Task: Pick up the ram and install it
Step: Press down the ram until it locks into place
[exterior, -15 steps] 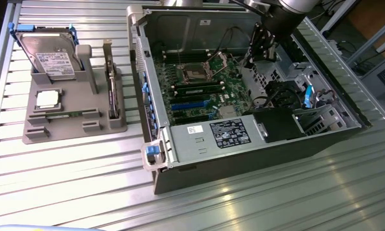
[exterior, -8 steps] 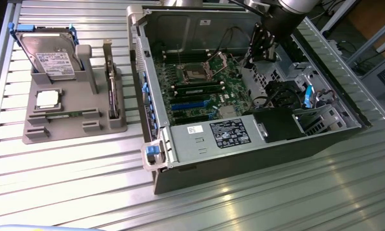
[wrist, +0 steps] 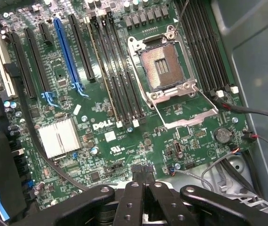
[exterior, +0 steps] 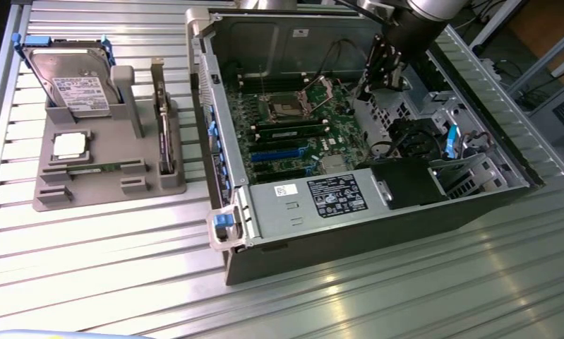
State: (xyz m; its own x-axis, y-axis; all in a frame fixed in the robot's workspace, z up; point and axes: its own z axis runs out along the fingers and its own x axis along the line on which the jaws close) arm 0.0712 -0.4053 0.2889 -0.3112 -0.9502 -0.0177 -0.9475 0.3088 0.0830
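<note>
- Worktop: ribbed metal surface; a pale object at its near edge is cut off by the frame and cannot be identified
- Grey holder: stands at the exterior view's left, well apart from the hand; a hard drive leans upright at its far end, partly masked by a blue bracket
- Processor chip: square, silver, lying flat in the holder
- Ram: thin green stick lying in a low slot of the holder, just beside the chip; its labels are too small to read
- Expansion card: dark, standing on edge in the holder's slot nearest the case
- Computer case: open, lying on its side; the motherboard inside shows an empty socket flanked by dark memory slots
- Hand: hangs over the far interior of the case, the arm above it cut off by the frame; in the wrist view the fingers are pressed together and hold nothing
</note>
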